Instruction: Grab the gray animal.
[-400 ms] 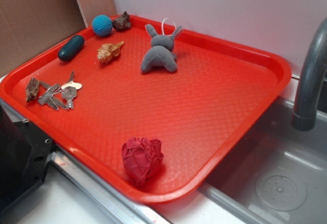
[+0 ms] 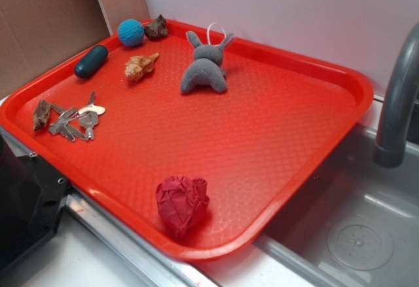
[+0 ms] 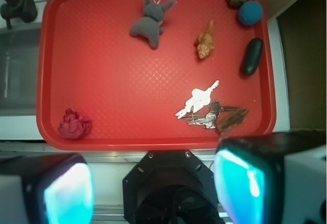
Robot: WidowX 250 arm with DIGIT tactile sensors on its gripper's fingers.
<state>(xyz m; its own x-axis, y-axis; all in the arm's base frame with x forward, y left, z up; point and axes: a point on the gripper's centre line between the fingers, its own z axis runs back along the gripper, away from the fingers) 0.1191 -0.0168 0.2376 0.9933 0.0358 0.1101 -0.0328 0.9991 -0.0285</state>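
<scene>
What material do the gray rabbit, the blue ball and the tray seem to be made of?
The gray rabbit looks like soft matte plush fabric: fuzzy surface, stuffed rounded limbs, and a thin white loop at its ears. The blue ball seems knitted or crocheted yarn, with a stitched texture. The red tray appears to be hard molded plastic, semi-glossy, with a fine embossed grid pattern.
</scene>
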